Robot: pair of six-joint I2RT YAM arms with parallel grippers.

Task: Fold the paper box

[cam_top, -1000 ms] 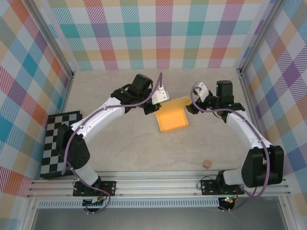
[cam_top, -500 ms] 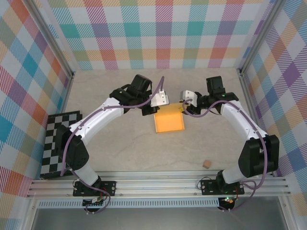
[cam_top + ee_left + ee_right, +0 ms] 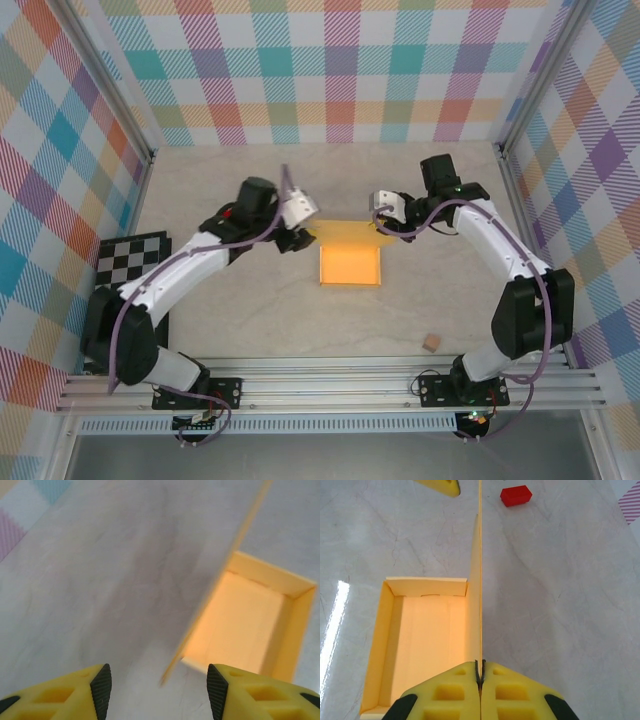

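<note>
The paper box (image 3: 350, 266) lies mid-table as an open yellow-orange tray, its lid flap (image 3: 345, 232) standing up along the far side. In the right wrist view the tray (image 3: 427, 640) is left of the flap (image 3: 480, 570), which shows edge-on as a thin line. My right gripper (image 3: 480, 672) is shut on that flap's near end, and it sits at the box's back right corner (image 3: 386, 226). My left gripper (image 3: 159, 690) stands open over bare table, with the flap's end just ahead between its fingers, untouched. It hangs at the box's back left corner (image 3: 293, 238).
A small red block (image 3: 516, 495) lies on the table beyond the flap. A tiny tan cube (image 3: 431, 342) sits near the front right. A black-and-white checkered board (image 3: 125, 290) lies at the left edge. Checked walls and metal posts enclose the table.
The left arm has drawn back to the left, away from the flap. The right gripper moved left with the flap, and the box has turned square to the table.
</note>
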